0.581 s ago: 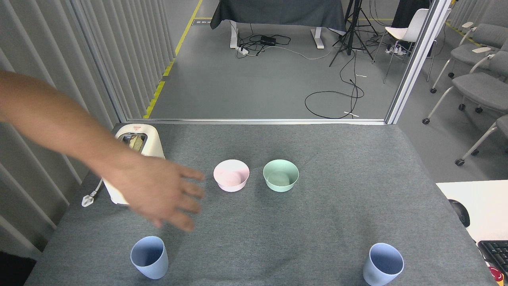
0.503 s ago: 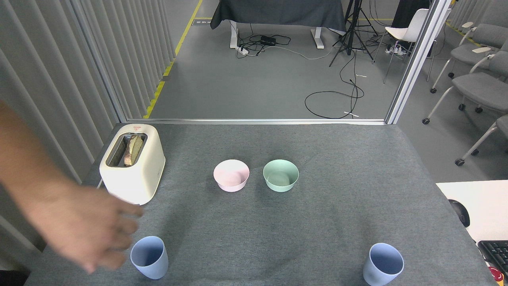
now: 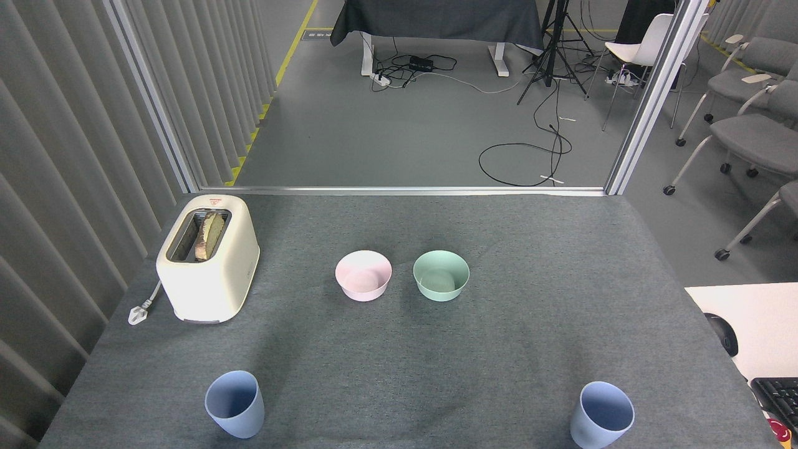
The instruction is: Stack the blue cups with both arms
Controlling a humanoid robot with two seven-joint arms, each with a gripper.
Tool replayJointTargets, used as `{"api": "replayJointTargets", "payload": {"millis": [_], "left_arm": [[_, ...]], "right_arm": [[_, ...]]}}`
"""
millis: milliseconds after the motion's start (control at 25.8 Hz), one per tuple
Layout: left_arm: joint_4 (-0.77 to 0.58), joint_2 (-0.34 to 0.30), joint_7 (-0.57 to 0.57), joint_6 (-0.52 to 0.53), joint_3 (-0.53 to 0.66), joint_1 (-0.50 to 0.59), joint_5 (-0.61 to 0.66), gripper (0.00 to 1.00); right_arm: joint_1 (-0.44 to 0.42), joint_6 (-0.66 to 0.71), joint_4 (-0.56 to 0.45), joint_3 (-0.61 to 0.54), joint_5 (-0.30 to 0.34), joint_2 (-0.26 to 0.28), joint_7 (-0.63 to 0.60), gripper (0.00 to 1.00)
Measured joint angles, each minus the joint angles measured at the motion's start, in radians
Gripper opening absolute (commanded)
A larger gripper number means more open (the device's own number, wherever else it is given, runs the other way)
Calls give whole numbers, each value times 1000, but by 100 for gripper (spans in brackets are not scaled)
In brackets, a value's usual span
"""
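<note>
Hands — out of view | left blue cup (image 3: 234, 404), right blue cup (image 3: 602, 415) — upright, apart

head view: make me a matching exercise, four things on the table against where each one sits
Things:
1. toaster
2. pink bowl
3. mint-green bowl
4. right blue cup

Places:
A. near right corner
B. centre, the right one of the pair
C. left side, bread in its slot
D. centre, the left one of the pair

Pairs: 1-C, 2-D, 3-B, 4-A
</note>
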State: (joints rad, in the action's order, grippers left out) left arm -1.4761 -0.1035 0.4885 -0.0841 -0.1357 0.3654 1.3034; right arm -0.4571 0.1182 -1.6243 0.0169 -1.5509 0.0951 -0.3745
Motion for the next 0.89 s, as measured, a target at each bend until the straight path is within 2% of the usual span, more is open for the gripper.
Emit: {"api": "replayJointTargets", "payload": {"millis": [116, 310, 581, 890], "left_arm": [[13, -4, 0, 4, -1, -10, -47, 100], [29, -14, 0, 5, -3, -29, -57, 100], [79, -48, 4, 0, -4, -53, 77, 100], [92, -44, 3, 2, -7, -91, 105, 100]], "right_arm": [[0, 0, 1, 0, 0, 0, 0, 100], [0, 0, 3, 0, 0, 0, 3, 100], [0, 0, 6, 0, 0, 0, 4, 100], [0, -2, 7, 0, 0, 0, 4, 100]]}}
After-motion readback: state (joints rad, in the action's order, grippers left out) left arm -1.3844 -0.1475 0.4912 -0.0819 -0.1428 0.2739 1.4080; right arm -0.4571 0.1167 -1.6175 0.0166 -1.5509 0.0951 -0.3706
